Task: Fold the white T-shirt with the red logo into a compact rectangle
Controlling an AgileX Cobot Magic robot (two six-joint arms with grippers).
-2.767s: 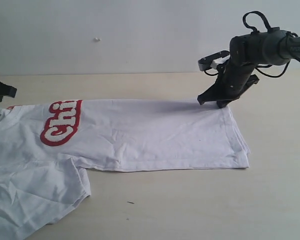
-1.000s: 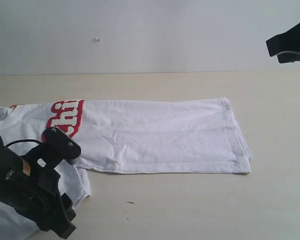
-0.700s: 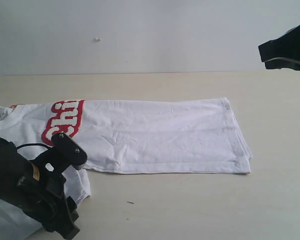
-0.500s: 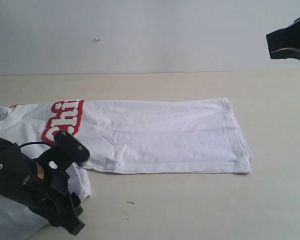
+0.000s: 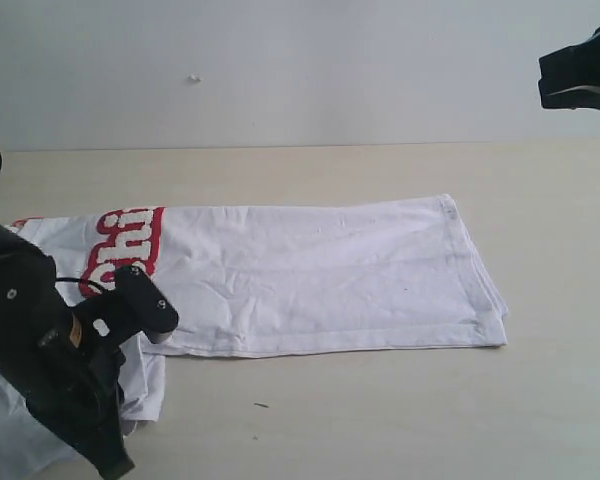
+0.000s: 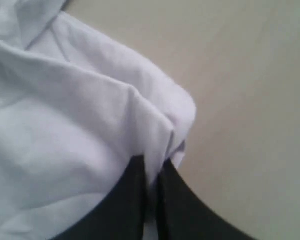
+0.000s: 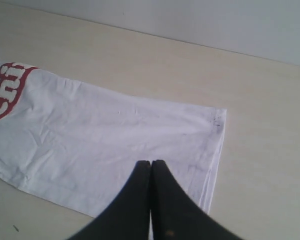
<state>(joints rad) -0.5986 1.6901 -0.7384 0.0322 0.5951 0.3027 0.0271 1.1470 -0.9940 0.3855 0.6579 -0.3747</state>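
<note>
Exterior: the T-shirt lay flat on the tabletop, folded into a long strip, with the red logo at its left end. The left arm sat low over loose cloth at that end. The right arm hung high, well apart from the cloth.
Left wrist: the left fingers pinched a bunched fold of the T-shirt.
Right wrist: the right fingers were pressed together, empty, above the T-shirt.
</note>
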